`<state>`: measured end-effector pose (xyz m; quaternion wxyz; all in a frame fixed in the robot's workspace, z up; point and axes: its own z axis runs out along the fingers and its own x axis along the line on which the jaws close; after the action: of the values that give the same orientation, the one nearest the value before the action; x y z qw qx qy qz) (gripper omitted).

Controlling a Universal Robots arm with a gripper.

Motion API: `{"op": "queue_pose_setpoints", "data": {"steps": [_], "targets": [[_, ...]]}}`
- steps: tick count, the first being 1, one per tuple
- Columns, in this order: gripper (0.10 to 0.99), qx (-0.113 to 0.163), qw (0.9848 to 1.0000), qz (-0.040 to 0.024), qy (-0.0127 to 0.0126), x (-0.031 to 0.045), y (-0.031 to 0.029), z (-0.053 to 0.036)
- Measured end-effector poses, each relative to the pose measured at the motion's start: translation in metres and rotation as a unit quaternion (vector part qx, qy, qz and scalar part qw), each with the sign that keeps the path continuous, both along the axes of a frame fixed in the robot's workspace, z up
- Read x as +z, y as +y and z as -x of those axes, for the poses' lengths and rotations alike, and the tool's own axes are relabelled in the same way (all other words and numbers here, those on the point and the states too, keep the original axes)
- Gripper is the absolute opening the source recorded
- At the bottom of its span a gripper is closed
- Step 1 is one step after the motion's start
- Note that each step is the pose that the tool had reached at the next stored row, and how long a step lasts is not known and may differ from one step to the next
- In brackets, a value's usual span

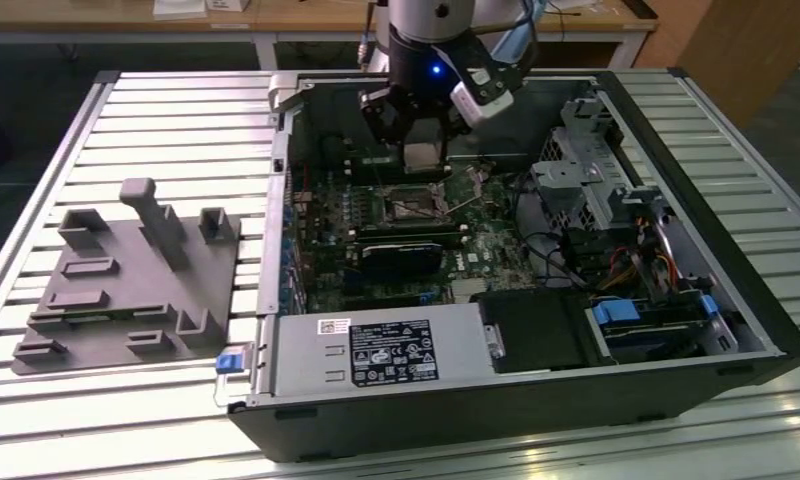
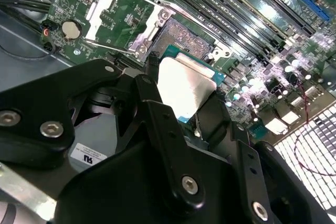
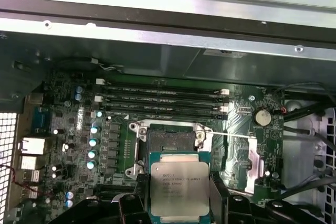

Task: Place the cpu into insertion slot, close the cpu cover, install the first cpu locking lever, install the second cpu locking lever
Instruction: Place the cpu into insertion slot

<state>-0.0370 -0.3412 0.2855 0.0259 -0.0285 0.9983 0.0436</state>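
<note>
One pincer (image 3: 177, 200) clamping cpu (image 3: 179, 184) edges, seemingly clear above open insertion slot (image 3: 169, 142)

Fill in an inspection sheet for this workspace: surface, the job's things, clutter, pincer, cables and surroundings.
Surface: slatted metal table, carrying an open computer case.
Job's things: cpu held above the motherboard, close to the empty socket; cpu cover lying open beside the socket.
Clutter: grey fixture block with posts, on the table at the exterior view's left.
Pincer: pincer shut on the cpu's edges.
Cables: loose bundle inside the case, at the exterior view's right.
Surroundings: wooden desk behind the table.
</note>
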Motion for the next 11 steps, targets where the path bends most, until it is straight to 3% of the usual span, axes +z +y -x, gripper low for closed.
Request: {"op": "queue_pose_setpoints", "data": {"steps": [5, 11], "targets": [[0.541, -0.004, 1.0, 0.0005, -0.0008, -0.0053, 0.0012, 0.0011], [0.541, -0.032, 0.9995, 0.0011, -0.0009, -0.0119, 0.0013, 0.0036]]}}
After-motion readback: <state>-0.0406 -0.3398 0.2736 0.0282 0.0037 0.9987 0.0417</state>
